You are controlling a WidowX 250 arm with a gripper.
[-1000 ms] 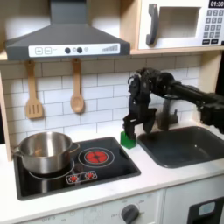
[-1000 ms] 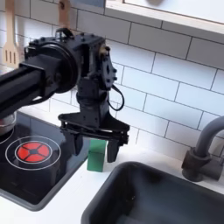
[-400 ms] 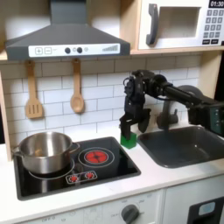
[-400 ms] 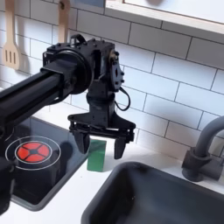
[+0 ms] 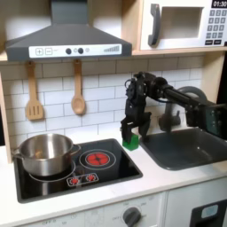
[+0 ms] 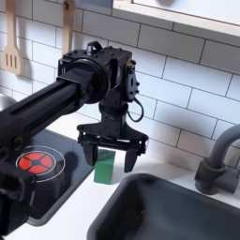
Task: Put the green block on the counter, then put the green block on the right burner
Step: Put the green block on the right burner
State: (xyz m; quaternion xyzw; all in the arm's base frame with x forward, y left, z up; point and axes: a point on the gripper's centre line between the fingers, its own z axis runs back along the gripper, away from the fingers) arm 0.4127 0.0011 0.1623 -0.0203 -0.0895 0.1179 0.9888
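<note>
Green block (image 6: pixel 105 167) stood on the counter (image 6: pixel 80 208) between the gripper's (image 6: pixel 112 160) spread fingers (image 6: pixel 129 157); jaws open, and contact with the block could not be judged. In the first exterior view the block (image 5: pixel 130 139) sat just beside the hob's (image 5: pixel 53 187) back corner, between hob and sink (image 5: pixel 186 147). Gripper (image 5: pixel 131 133) pointed straight down over it. The right burner (image 5: pixel 97 159) lay near the block, toward the first exterior view's left and nearer the camera. A steel pot (image 5: pixel 44 152) sat on the hob further left. The tap (image 6: pixel 217 157) stood behind the sink (image 6: pixel 169 212), well apart from the block.
</note>
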